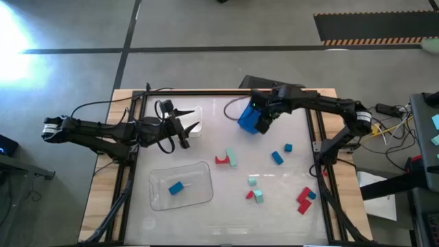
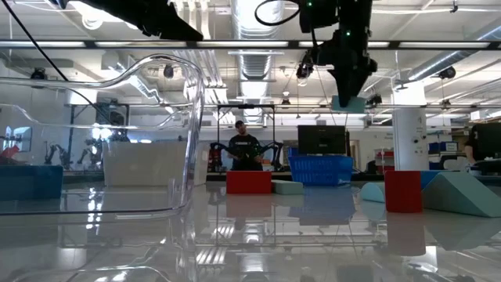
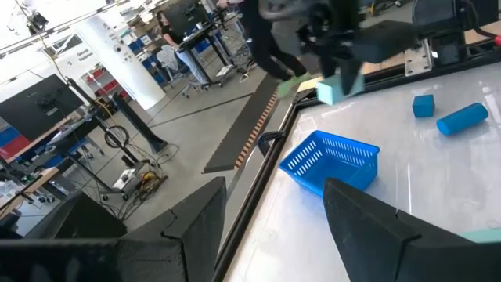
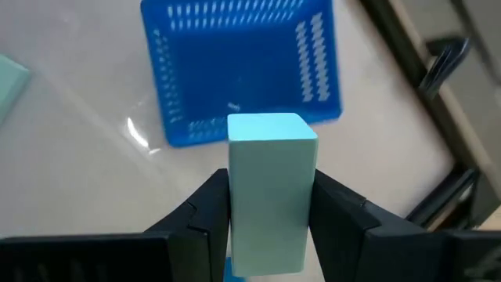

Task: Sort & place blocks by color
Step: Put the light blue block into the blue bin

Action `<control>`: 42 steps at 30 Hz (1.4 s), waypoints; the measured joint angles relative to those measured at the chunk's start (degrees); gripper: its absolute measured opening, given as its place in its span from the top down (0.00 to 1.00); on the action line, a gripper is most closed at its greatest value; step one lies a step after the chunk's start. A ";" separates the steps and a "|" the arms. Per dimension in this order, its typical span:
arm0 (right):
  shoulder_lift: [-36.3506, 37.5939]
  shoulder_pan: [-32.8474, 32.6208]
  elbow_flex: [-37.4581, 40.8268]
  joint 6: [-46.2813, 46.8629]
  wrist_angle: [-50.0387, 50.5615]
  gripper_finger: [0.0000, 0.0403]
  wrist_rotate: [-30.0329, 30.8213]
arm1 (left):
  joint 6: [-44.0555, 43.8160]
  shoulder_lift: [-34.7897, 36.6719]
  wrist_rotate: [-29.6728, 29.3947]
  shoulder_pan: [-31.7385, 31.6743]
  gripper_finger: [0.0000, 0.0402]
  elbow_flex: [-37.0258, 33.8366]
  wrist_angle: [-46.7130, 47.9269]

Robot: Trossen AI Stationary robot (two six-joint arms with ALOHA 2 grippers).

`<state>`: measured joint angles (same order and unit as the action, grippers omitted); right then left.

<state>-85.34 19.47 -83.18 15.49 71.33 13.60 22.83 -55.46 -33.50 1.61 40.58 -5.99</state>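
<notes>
My right gripper (image 1: 263, 114) is shut on a pale mint block (image 4: 272, 157) above the blue bin (image 1: 250, 119); the block also shows in the low view (image 2: 348, 103) and the left wrist view (image 3: 338, 86). My left gripper (image 1: 183, 134) is open and empty beside the white tray (image 1: 196, 125); its fingers (image 3: 376, 227) stand wide apart. One blue block (image 1: 176, 187) lies in the clear tray (image 1: 199, 171). Red (image 1: 221, 160), mint (image 1: 232, 158) and blue (image 1: 276, 157) blocks lie loose on the table. My right gripper pinches the mint block by its two long side faces (image 4: 235, 196) between its two fingers (image 4: 337, 211). The fingers come from above, pointing down, and lie along the block, whose far end sticks out past the fingertips. The block hangs lifted clear, above the blue bin.
More loose blocks lie toward the near right: mint (image 1: 252, 180), red with mint (image 1: 255, 195), red (image 1: 303, 199), blue (image 1: 288, 147). A dark frame (image 1: 317, 137) runs round the white tabletop. A person (image 2: 244, 149) stands in the room behind.
</notes>
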 joint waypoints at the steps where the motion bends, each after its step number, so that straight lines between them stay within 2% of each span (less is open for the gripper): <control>1: 0.00 0.89 -0.04 -3.81 -0.98 0.69 -0.02 | 0.01 0.00 0.00 0.00 0.51 0.00 0.01; 4: -0.07 3.11 0.01 -19.90 -3.20 0.69 -0.06 | 0.01 0.00 0.00 0.00 0.51 0.00 0.00; 10: -0.07 4.54 0.20 -69.18 -7.82 0.69 -0.06 | 0.02 0.00 0.00 0.00 0.51 0.00 -0.01; 12: -0.07 4.56 0.20 -78.57 -10.26 0.69 -0.49 | 0.04 0.00 0.00 0.00 0.51 0.00 0.00; 14: -0.07 4.60 0.20 -83.76 -13.63 0.69 -2.15 | 0.04 0.00 0.00 0.00 0.51 0.00 -0.01; 17: -0.07 4.92 0.20 -87.39 -16.13 0.69 -3.47 | 0.04 0.00 0.00 0.00 0.51 0.00 0.01; 22: -1.36 6.19 0.33 -88.19 -16.13 0.69 -3.57 | 0.04 0.00 0.00 0.02 0.51 0.00 0.00; 27: -5.65 6.79 0.36 -88.22 -16.36 0.69 -6.17 | 0.04 0.00 0.00 0.04 0.51 0.00 -0.01; 36: -15.24 6.94 0.36 -91.52 -16.84 0.69 -6.09 | 0.07 0.00 0.00 0.04 0.51 0.00 0.01; 42: -18.13 7.44 -0.15 -91.61 -16.89 0.69 -4.71 | 0.07 0.00 0.00 0.04 0.51 0.00 0.01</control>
<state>-103.47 26.92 -83.33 -76.12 54.43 8.88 22.90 -55.47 -33.50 1.65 40.58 -5.98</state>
